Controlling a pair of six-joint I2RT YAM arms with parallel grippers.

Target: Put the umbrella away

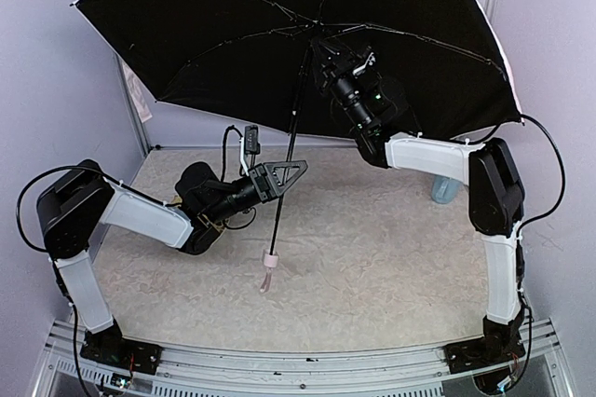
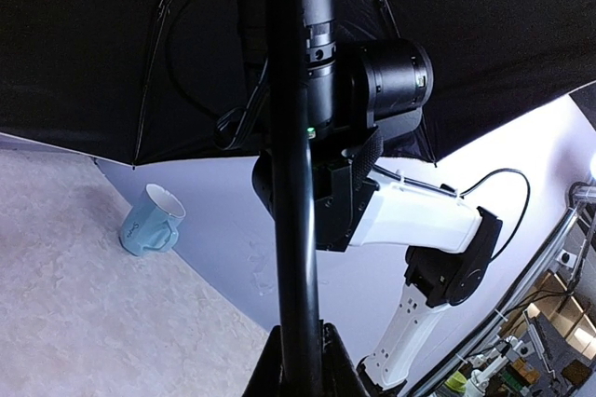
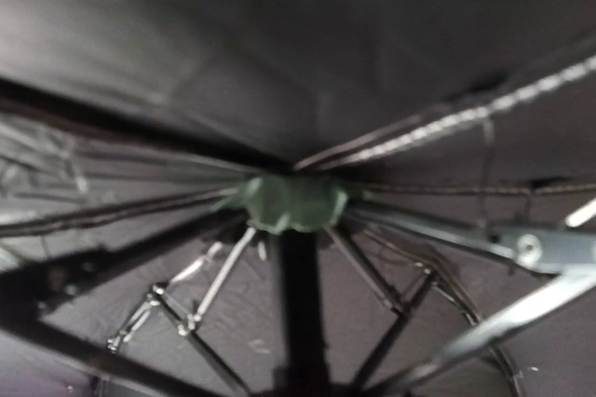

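The umbrella stands open, its black underside (image 1: 279, 34) spread over the back of the table. Its black shaft (image 1: 289, 150) slants down to the pink handle (image 1: 268, 271) and strap near the mat. My left gripper (image 1: 289, 173) is shut on the shaft about halfway up. In the left wrist view the shaft (image 2: 293, 183) rises straight out of the closed jaws. My right gripper (image 1: 321, 47) is raised under the canopy beside the top of the shaft. The right wrist view shows the green hub (image 3: 289, 201), ribs and shaft (image 3: 303, 304) close up and blurred; its fingers are not discernible.
A pale blue mug (image 2: 149, 222) stands on the mat at the back right, partly hidden behind the right arm (image 1: 445, 190). A metal post (image 1: 130, 89) rises at the back left. The right arm's white link (image 2: 419, 220) hangs well to the right of the shaft.
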